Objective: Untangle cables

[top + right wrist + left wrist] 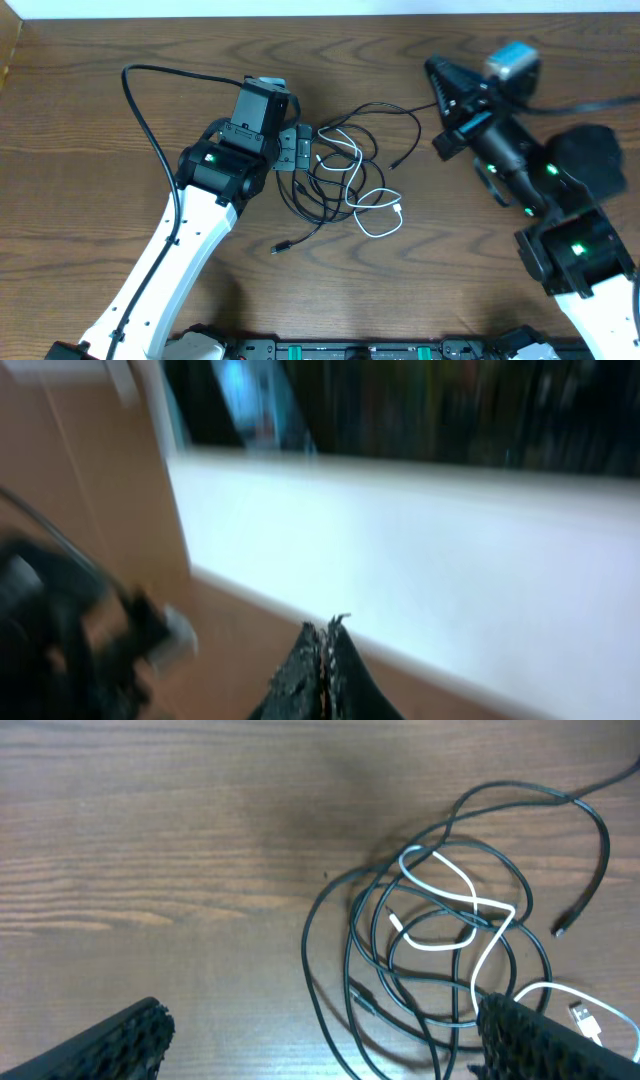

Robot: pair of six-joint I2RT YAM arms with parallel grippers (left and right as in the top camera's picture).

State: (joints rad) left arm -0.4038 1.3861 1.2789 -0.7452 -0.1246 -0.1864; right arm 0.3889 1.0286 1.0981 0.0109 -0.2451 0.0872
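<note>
A tangle of thin black cables (335, 165) and one white cable (372, 205) lies on the wooden table, centre. It also shows in the left wrist view: black loops (440, 980) with the white cable (455, 895) threaded through. My left gripper (298, 152) is open at the tangle's left edge, high over the table; its fingers (320, 1040) are well above the black loops. My right gripper (440, 80) is raised, right of the tangle, apart from it. Its fingers (325, 650) are pressed together with nothing between them.
A loose black plug end (280, 247) lies in front of the tangle and another (396, 163) to its right. The white plug (399, 208) lies at the tangle's right. The left arm's thick black cable (140, 100) arcs over the table. The right wrist view is blurred.
</note>
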